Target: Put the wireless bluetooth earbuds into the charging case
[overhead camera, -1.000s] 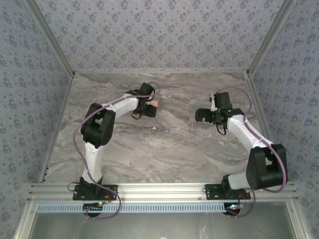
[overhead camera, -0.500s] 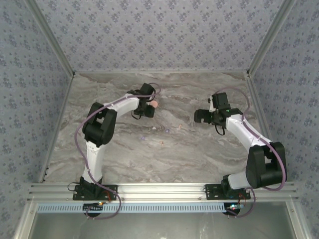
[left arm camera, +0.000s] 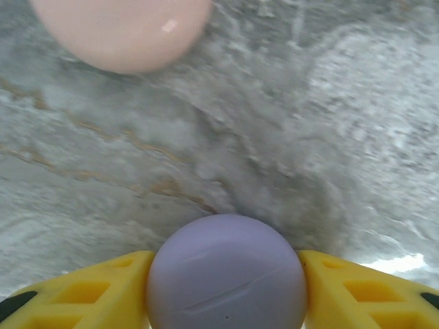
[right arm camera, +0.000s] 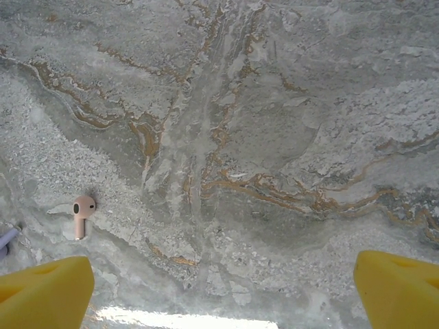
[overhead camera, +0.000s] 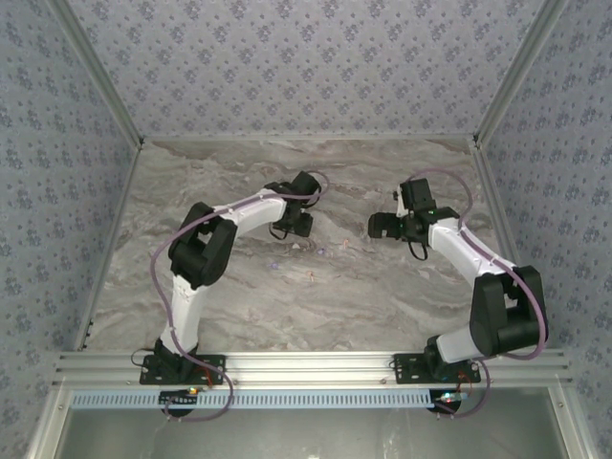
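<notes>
Left claw [left arm camera: 226, 266] is clamped on the lilac case [left arm camera: 226, 277]: a yellow finger [left arm camera: 113, 288] presses each flank, no gap either side. We cannot tell whether the case sits on the table [left arm camera: 309, 137] or is lifted just off it. A faint seam crosses its face, so we judge the lid closed. The pink case [left arm camera: 120, 31] lies beyond the left claw, near but apart from it. Right claw [right arm camera: 223, 284] hangs with its jaws spread wide and nothing between them, well off to the right of the left claw. Below it a pink bud [right arm camera: 83, 211] lies flat on the marble with its stem pointing towards the camera. From above, a lilac bud [overhead camera: 320, 252] lies just to the near right of the left claw, and another lilac one [overhead camera: 273, 265] to its near left. All buds we can see are loose on the table. We take the step in hand to be securing the lilac case. The shell is round and smooth, so a high or off-centre pinch could squirt it out; we should grip across the widest part, below the seam, leaving the lid free to open. We should keep it level and swing wide of the pink case. The right claw should then come straight down on a lilac bud, its jaws across the stem.
</notes>
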